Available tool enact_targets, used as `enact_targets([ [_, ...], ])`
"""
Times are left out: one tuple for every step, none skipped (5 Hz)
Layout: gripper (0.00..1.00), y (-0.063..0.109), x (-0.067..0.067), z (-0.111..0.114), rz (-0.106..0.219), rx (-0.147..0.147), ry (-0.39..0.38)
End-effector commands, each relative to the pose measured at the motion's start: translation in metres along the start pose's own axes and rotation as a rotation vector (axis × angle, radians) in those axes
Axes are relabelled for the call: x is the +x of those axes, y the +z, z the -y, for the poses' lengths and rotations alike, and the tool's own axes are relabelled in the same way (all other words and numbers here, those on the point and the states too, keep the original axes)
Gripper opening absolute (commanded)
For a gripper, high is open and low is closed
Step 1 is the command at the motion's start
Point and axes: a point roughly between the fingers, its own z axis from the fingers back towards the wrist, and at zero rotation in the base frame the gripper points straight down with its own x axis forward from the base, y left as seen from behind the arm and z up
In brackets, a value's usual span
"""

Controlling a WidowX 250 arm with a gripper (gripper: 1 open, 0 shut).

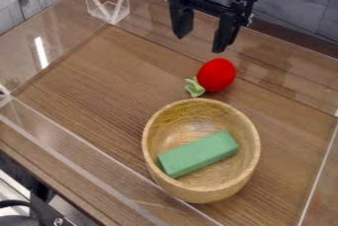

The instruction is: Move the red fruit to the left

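The red fruit (216, 73) is small, with a green leafy stem at its lower left. It lies on the wooden table just beyond the wooden bowl (201, 149). My gripper (200, 31) hangs above and behind the fruit, pointing down, its dark fingers spread open with nothing between them. It is clear of the fruit.
A green rectangular block (199, 155) lies inside the wooden bowl. Low clear plastic walls (79, 156) fence the table on all sides, with a clear bracket (107, 6) at the back left. Bare wood shows to the left of the fruit.
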Motion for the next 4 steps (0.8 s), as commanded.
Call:
enact_targets([
  [1.00, -0.009, 0.002, 0.001, -0.002, 0.000, 0.037],
  [1.00, -0.021, 0.004, 0.002, 0.000, 0.002, 0.076],
  [1.00, -0.027, 0.013, 0.003, -0.001, -0.003, 0.079],
  [1.00, -0.026, 0.024, 0.001, 0.013, -0.005, 0.093],
])
